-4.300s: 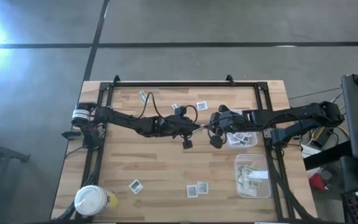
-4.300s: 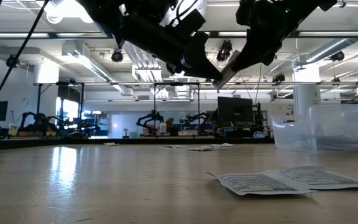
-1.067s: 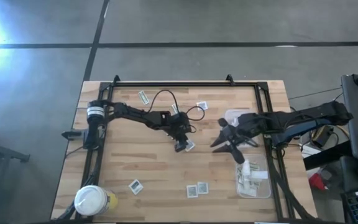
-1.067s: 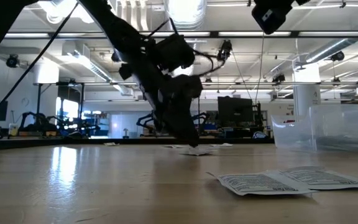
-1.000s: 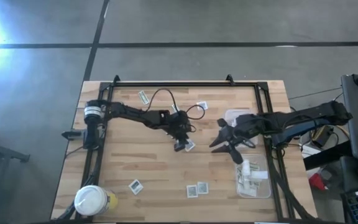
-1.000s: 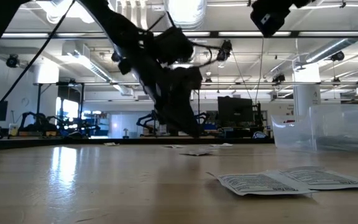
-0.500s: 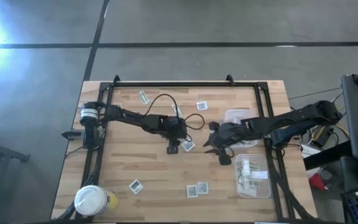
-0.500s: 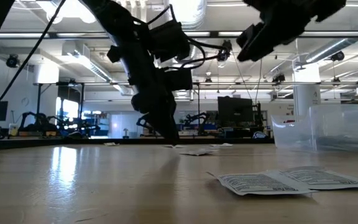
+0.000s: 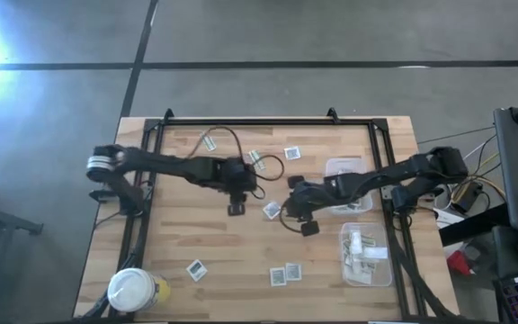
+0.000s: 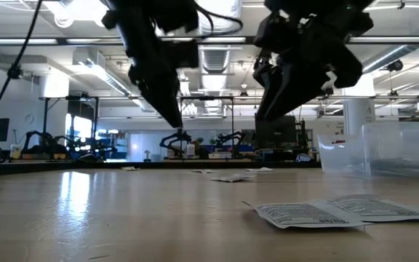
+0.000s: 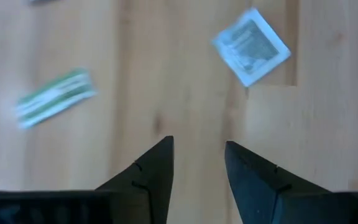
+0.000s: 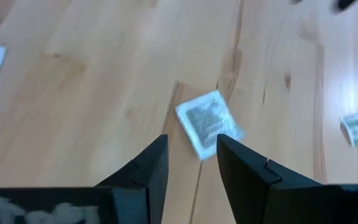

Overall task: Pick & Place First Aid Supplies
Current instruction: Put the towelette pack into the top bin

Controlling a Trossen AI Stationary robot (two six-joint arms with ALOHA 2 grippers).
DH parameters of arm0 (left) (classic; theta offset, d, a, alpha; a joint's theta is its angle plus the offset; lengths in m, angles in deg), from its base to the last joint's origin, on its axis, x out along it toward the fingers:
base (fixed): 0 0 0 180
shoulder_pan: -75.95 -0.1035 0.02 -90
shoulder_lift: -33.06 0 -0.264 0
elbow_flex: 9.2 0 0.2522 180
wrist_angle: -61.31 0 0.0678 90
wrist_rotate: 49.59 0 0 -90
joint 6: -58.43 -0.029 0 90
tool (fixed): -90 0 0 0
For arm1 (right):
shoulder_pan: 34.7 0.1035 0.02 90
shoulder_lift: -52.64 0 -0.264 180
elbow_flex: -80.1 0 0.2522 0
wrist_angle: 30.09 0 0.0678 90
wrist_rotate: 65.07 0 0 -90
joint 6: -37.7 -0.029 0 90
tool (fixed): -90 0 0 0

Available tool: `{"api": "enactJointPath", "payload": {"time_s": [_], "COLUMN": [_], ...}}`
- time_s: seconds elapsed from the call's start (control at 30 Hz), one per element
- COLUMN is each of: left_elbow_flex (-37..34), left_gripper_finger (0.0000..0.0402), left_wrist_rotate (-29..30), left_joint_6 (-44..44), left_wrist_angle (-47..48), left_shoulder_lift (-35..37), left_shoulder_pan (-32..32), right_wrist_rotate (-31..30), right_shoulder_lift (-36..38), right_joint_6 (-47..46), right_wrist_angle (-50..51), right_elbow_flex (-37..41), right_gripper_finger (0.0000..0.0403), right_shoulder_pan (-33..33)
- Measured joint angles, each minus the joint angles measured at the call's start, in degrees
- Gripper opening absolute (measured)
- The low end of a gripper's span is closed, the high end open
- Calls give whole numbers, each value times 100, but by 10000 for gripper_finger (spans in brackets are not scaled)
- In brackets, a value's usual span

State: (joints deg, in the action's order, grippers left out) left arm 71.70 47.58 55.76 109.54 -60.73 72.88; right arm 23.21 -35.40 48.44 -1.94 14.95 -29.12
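Note:
The first aid supplies lie scattered flat on the wooden table [image 9: 178, 234]. One square white packet [image 9: 272, 210] [image 12: 207, 123] lies near the middle. A green-and-white strip [image 9: 257, 157] [image 11: 55, 98] and another white packet [image 9: 292, 153] lie farther back, and more packets [image 9: 286, 273] lie near the front edge. My left gripper [image 9: 235, 203] [image 11: 197, 146] hangs open above bare wood, left of the middle packet [image 11: 251, 46]. My right gripper [image 9: 288, 212] [image 12: 191, 140] stands open just right of that packet and above it. Neither gripper holds anything.
Two clear tubs stand at the right: one [image 9: 344, 168] partly under my right arm, one [image 9: 365, 254] nearer the front holding strips. A white-lidded jar [image 9: 133, 290] stands at the front left corner. A black frame [image 9: 250, 121] rims the table.
My left gripper has risen from the middle packet and gone toward the table's left edge; the packet stays flat on the wood. My right gripper has come from beside the tubs toward the table's left and now stands over that packet.

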Motion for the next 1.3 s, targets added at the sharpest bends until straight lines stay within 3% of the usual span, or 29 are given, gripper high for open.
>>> {"api": "enactJointPath", "payload": {"time_s": [0.43,0.57,0.87,1.13,1.3], "left_elbow_flex": [-96,-96,-100,-197,-276], "left_gripper_finger": [151,151,151,151,151], "left_wrist_rotate": [884,903,904,912,910], "left_joint_6": [569,570,576,588,592], "left_wrist_angle": [973,971,1005,1065,1058], "left_shoulder_lift": [1734,2029,2187,2167,2156], "left_shoulder_pan": [-4,-4,-4,-4,-4], "right_wrist_rotate": [75,475,487,761,820], "right_shoulder_lift": [-1276,-1597,-2309,-2898,-3121], "right_joint_6": [542,765,1043,637,442], "right_wrist_angle": [289,359,376,710,836], "right_elbow_flex": [-912,-1092,-1494,-1782,-1920], "right_gripper_finger": [134,134,134,134,107], "right_shoulder_pan": [-265,-316,-428,-694,-783]}}
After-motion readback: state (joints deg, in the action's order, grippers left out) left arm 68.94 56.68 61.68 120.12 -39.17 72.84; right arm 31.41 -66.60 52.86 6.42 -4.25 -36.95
